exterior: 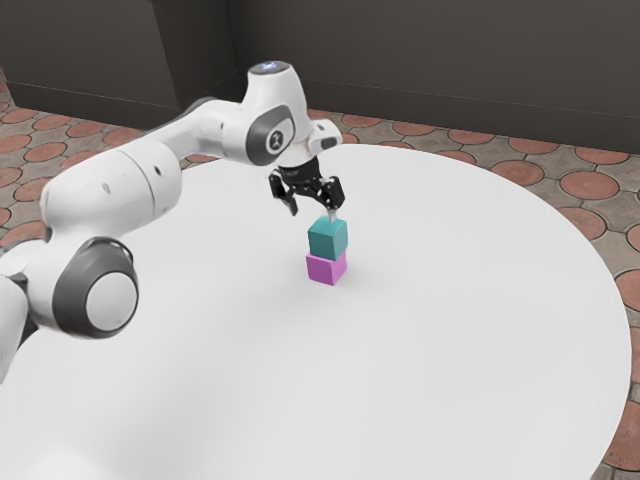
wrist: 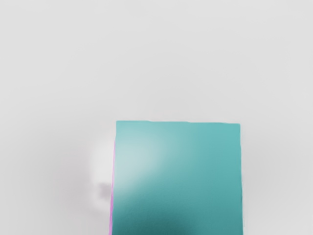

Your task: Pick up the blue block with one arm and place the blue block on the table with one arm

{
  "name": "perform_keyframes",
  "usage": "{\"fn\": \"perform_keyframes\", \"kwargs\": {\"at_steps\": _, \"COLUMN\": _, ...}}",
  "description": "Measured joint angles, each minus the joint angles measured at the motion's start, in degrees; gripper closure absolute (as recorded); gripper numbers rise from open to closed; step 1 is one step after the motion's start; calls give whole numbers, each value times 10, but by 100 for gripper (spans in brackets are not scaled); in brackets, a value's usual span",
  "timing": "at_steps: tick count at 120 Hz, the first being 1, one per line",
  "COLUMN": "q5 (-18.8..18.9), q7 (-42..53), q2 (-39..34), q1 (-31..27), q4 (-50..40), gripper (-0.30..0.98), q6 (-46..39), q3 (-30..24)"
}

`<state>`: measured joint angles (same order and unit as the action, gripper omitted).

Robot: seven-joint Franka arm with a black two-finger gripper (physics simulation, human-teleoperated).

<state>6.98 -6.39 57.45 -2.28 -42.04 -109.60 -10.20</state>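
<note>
Ready to pick
My black two-finger pincer (exterior: 313, 213) is spread above the teal-blue cube (exterior: 328, 238), atop a magenta cube (exterior: 326, 268), inward of the white tabletop (exterior: 450, 330)'s far edge; next: centre, lower, grip.

The arm (exterior: 112, 185) is glossy white, built of fat, rounded tubes. Between 8 and 9 o'clock in the exterior view, a bulky joint wears a wide charcoal ring (exterior: 72, 295) round a pale grey disc (exterior: 110, 301). Thin dark seams cross the tube between 9 and 10. Nearer 11, a dark grey badge (exterior: 270, 136) bears a small, light, rounded mark. Beyond it, between 11 and 12, a dark round cap (exterior: 270, 67) carries a bluish-white mark. At the badge's 3 o'clock sits a white stub (exterior: 325, 131) with a grey oval. The gripper (exterior: 313, 212) is black, angular and two-fingered.
</note>
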Motion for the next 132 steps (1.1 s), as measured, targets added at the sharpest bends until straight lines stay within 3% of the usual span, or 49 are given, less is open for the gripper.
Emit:
{"fn": "perform_keyframes", "kwargs": {"at_steps": 32, "q5": 22, "q7": 16, "q2": 22, "q1": 2, "q4": -2, "gripper": 3, "q6": -88, "q3": -7}}
{"fn": "perform_keyframes", "kwargs": {"at_steps": 84, "q5": 19, "q7": 32, "q2": 23, "q1": -2, "q4": -49, "gripper": 4, "q6": -119, "q3": -8}}
{"fn": "perform_keyframes", "kwargs": {"at_steps": 132, "q5": 19, "q7": 39, "q2": 26, "q1": -3, "q4": -57, "gripper": 24, "q6": -122, "q3": -7}}
